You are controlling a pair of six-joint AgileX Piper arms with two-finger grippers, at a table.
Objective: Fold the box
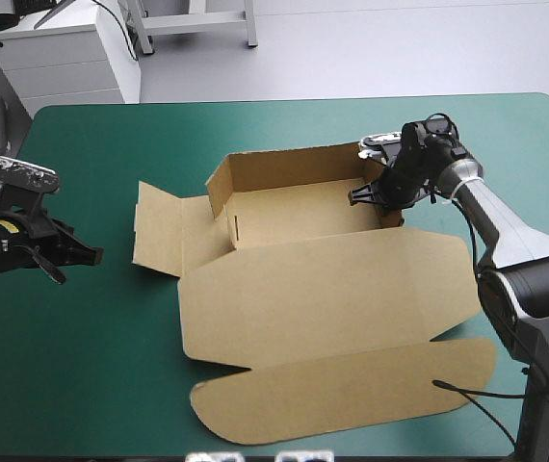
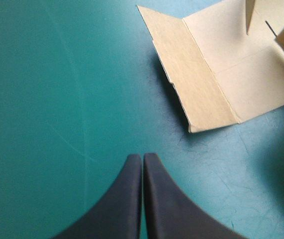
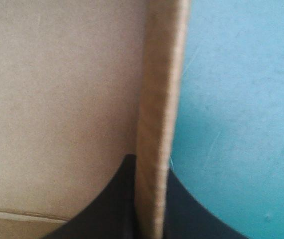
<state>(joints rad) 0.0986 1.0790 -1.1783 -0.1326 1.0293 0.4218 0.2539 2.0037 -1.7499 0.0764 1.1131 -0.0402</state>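
bare cover (image 1: 82, 375) around left claw (image 1: 94, 255), box (image 1: 323, 298) walls upright

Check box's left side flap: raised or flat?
Flat. The left flap lies spread on the teal-green cover; the box's back and right walls stand raised.

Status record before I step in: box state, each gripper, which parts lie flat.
box: open tray, far and right walls raised
right gripper: shut on the box, pinching the right wall
left gripper: shut, empty, over the teal-green cover left of the box
lid: flat, near side
left flap: flat on the cover
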